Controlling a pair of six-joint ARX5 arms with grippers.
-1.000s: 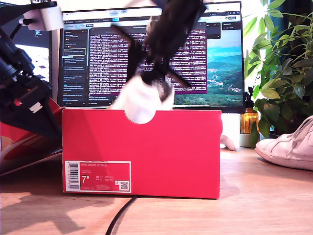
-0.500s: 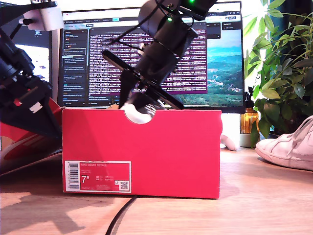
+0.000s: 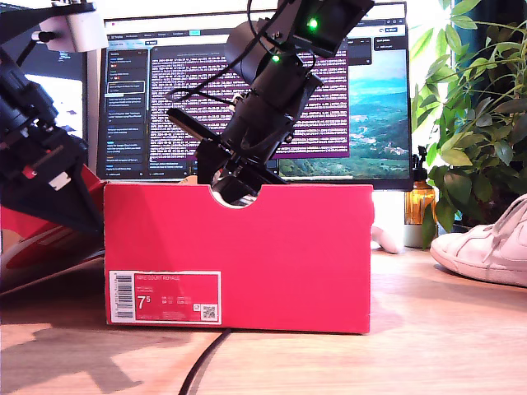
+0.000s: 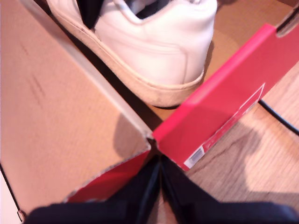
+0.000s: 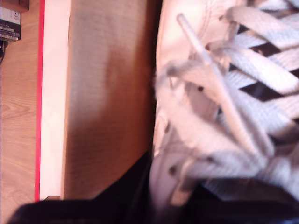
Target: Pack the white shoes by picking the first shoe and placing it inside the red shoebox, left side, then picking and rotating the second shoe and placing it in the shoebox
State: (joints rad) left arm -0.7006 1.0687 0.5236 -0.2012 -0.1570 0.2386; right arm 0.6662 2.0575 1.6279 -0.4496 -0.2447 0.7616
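Observation:
The red shoebox [image 3: 239, 255] stands open in the middle of the wooden table. My second gripper [image 3: 235, 183] reaches down into it from above, shut on a white shoe [image 5: 224, 93] at its laced upper. That shoe's heel [image 4: 154, 51] rests on the cardboard floor inside the box, against one side wall. The other white shoe [image 3: 487, 243] lies on the table at the exterior view's right. My first gripper [image 4: 160, 186] hovers just outside a box corner [image 4: 154, 140], its fingers pressed together with nothing between them. Its arm [image 3: 41, 156] is at the exterior view's left.
The red lid [image 3: 33, 239] leans beside the box at the exterior view's left. A monitor [image 3: 362, 99] stands behind the box, with a leafy plant [image 3: 478, 107] and an amber bottle [image 3: 418, 206] at the exterior view's right. A black cable [image 3: 198, 370] runs across the front of the table.
My second gripper has come down with the white shoe, which stood above the box rim a second ago and is now below it. The first arm has stayed put.

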